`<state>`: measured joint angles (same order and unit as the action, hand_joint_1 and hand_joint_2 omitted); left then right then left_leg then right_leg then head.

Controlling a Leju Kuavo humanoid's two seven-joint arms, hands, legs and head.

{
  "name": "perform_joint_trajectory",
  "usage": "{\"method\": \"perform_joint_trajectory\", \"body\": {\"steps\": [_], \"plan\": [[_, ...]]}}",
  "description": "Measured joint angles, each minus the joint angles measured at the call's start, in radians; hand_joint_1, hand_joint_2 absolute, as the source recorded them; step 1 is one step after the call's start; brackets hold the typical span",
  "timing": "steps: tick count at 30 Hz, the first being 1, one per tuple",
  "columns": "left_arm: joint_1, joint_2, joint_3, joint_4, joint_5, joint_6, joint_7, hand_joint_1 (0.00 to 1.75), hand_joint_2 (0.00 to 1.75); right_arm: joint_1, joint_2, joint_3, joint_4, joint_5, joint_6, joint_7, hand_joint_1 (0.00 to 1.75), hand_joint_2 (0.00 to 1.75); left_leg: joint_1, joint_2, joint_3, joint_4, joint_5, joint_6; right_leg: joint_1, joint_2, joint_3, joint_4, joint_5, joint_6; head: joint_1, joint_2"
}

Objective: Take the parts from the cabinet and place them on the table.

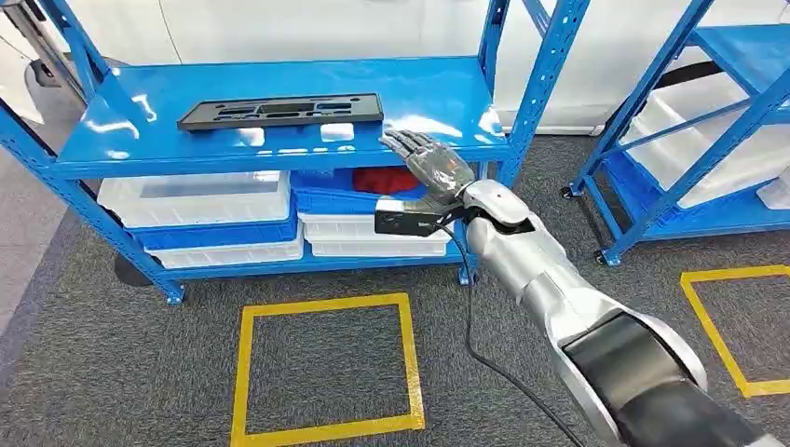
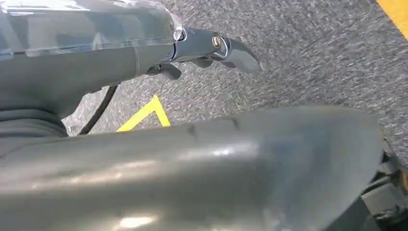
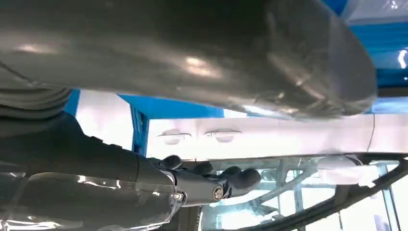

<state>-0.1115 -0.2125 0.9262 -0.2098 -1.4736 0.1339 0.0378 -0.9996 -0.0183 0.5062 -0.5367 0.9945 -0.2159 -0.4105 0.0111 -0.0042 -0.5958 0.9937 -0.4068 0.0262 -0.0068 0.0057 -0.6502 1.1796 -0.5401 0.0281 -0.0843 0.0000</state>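
The black part (image 1: 281,111) lies flat on the top shelf (image 1: 112,130) of the blue cabinet, its long axis running side to side along the shelf, nearer the front than the back edge. Your right hand (image 1: 430,160) is raised at the shelf's front right corner, fingers spread and holding nothing, with the part off to its left and a little further back. Between them you have only bare blue shelf, so the reach is a sideways one across the shelf, and I judge the part's near short end is what you meet first. Your left hand (image 2: 211,50) hangs low over the grey carpet beside a yellow floor line; its fingers look loosely extended and hold nothing. The right hand is clearly the nearer one.
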Motion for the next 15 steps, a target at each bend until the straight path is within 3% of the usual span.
{"method": "perform_joint_trajectory", "body": {"steps": [1,2,3,4,6,7,8,11,13,14,15], "plan": [[0.000,0.000,0.000,0.000,0.000,0.001,0.000,0.00,0.00,0.005,0.000,0.000,0.001,-0.003,0.000,0.000,0.00,0.00,0.000,0.000,0.003,0.000,-0.005,0.001,-0.002,0.000,-0.053,0.083,-0.025,0.005,0.000,0.000],[0.001,0.000,0.000,0.000,-0.001,0.001,0.000,0.00,0.00,0.011,-0.003,0.001,0.002,-0.008,0.000,0.000,0.00,0.00,0.000,0.000,0.005,0.001,-0.010,0.002,-0.004,0.000,-0.094,0.139,-0.033,0.008,0.000,0.000],[0.001,0.000,0.000,0.000,-0.001,0.001,0.000,0.00,0.00,0.017,-0.006,0.002,0.002,-0.012,0.000,-0.001,0.00,0.00,0.000,-0.002,0.011,0.002,-0.015,0.001,-0.008,0.000,-0.114,0.149,-0.014,0.010,0.000,0.000],[0.002,0.000,0.000,0.000,-0.001,0.001,0.000,0.00,0.00,0.021,-0.008,0.002,0.002,-0.018,0.000,-0.003,0.00,0.00,0.000,-0.004,0.021,0.002,-0.022,0.000,-0.010,-0.001,-0.107,0.106,0.035,0.011,0.000,0.000],[0.002,0.000,0.000,0.000,-0.001,0.001,0.000,0.00,0.00,0.019,-0.012,0.002,0.002,-0.029,0.000,-0.006,0.00,0.00,0.000,-0.006,0.044,0.004,-0.039,-0.007,-0.013,-0.004,-0.041,-0.070,0.153,0.007,0.000,0.000],[0.002,-0.001,0.000,0.000,-0.001,0.001,0.000,0.00,0.00,0.020,-0.013,0.002,0.003,-0.032,0.000,-0.008,0.00,0.00,-0.001,-0.006,0.049,0.004,-0.048,-0.012,-0.012,-0.008,-0.015,-0.149,0.187,0.003,0.000,0.000],[0.000,-0.001,0.000,0.000,-0.001,0.001,0.000,0.00,0.00,0.018,-0.014,0.003,0.003,-0.036,0.002,-0.013,0.00,0.00,-0.007,-0.006,0.051,0.009,-0.056,-0.021,-0.002,-0.008,0.001,-0.165,0.167,-0.003,0.000,0.000],[0.000,0.000,0.000,0.000,0.000,0.001,0.001,0.00,0.00,0.019,-0.016,0.005,0.003,-0.044,0.004,-0.018,0.00,0.00,-0.004,-0.003,0.056,0.001,-0.062,-0.034,0.003,-0.003,-0.001,-0.164,0.153,-0.026,0.000,0.000],[-0.001,0.002,0.000,0.000,0.000,0.003,0.000,0.00,0.00,0.017,-0.018,0.005,0.002,-0.049,0.002,-0.018,0.00,0.00,-0.001,-0.002,0.059,0.021,-0.082,-0.046,-0.006,-0.002,0.018,-0.176,0.148,-0.043,0.000,0.000],[-0.001,0.002,0.000,0.000,0.000,0.003,0.000,0.00,0.00,0.015,-0.018,0.006,0.002,-0.050,0.002,-0.018,0.00,0.00,-0.001,-0.002,0.034,0.075,-0.106,-0.048,-0.006,-0.003,0.025,-0.177,0.142,-0.050,0.000,0.000],[-0.001,0.002,0.000,0.000,0.000,0.003,0.000,0.00,0.00,0.015,-0.016,0.008,0.002,-0.050,0.002,-0.018,0.00,0.00,0.000,-0.002,-0.012,0.160,-0.141,-0.051,-0.004,-0.002,0.031,-0.177,0.137,-0.054,0.000,0.000]]}}
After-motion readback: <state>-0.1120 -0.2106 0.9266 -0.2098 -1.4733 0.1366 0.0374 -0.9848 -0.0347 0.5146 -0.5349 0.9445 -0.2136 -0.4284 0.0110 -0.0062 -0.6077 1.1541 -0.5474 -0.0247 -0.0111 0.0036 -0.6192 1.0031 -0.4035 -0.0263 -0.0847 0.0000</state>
